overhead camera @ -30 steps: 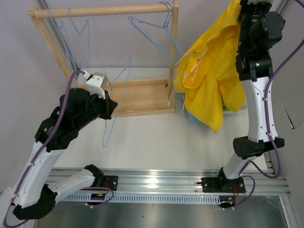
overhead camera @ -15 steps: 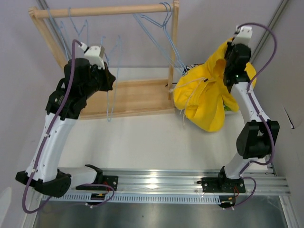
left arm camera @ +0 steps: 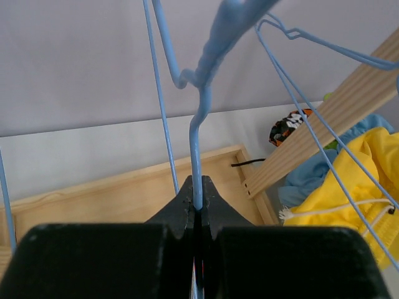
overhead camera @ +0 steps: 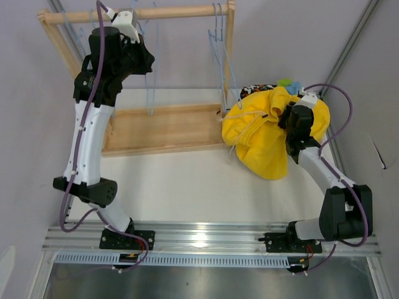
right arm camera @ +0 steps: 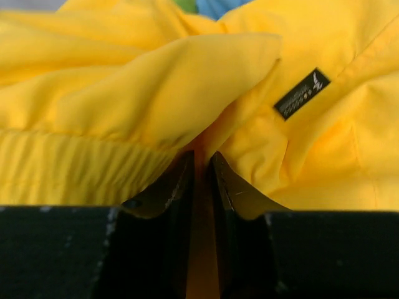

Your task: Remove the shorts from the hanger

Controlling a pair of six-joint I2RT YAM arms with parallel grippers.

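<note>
The yellow shorts (overhead camera: 262, 146) lie crumpled on the table right of the wooden rack. My right gripper (overhead camera: 288, 121) rests low on them, and in the right wrist view it (right arm camera: 201, 167) is opening to let go of a fold of yellow fabric (right arm camera: 156, 93). Under and behind them show black orange-patterned shorts (overhead camera: 259, 89), lime green shorts (overhead camera: 285, 81) and light blue shorts (overhead camera: 296, 86). The navy pair is out of view. My left gripper (overhead camera: 148, 62) is raised near the rack's top rail (overhead camera: 181, 12), shut on a bare blue wire hanger (left arm camera: 201, 118).
The rack's wooden base tray (overhead camera: 168, 128) lies at the back middle, its right post (overhead camera: 229, 56) beside the pile. More bare blue hangers (overhead camera: 218, 43) hang from the rail. The back wall is close behind the rack.
My right arm has come down and laid the yellow shorts on the pile at the right. My left arm has lifted the bare hanger from above the tray up to the top rail.
</note>
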